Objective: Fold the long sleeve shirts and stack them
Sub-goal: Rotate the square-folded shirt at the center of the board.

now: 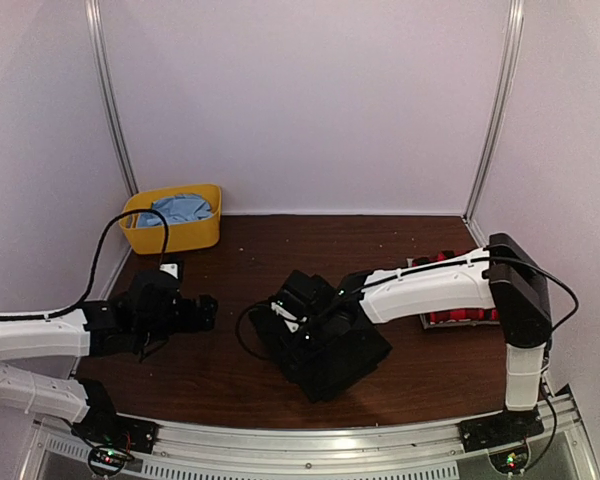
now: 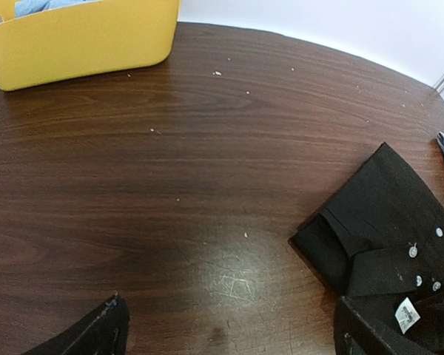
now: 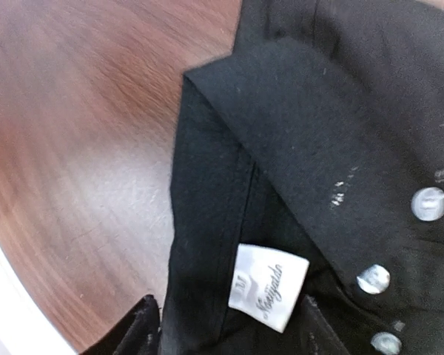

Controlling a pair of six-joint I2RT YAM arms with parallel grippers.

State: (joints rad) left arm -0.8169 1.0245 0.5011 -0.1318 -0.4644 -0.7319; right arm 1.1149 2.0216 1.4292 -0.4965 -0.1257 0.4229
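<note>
Black shirt [image 1: 332, 352] lies folded mid-table [image 1: 240, 260], collar up, with its white neck label [image 3: 268, 286] and pale buttons [image 3: 374, 279] showing. Right gripper [image 3: 226, 334] hangs close over the collar, fingers [image 3: 137, 329] partly spread, one on either side of the label; cannot tell if they touch the cloth. Left gripper [image 1: 206, 312] sits low over bare wood left of the shirt, fingers [image 2: 103, 333] spread wide, holding nothing. Plaid shirt [image 1: 458, 317] lies near the right edge, partly hidden behind the right arm. Yellow bin [image 1: 195, 235] with blue cloth [image 1: 180, 208] inside stands in the far left corner.
</note>
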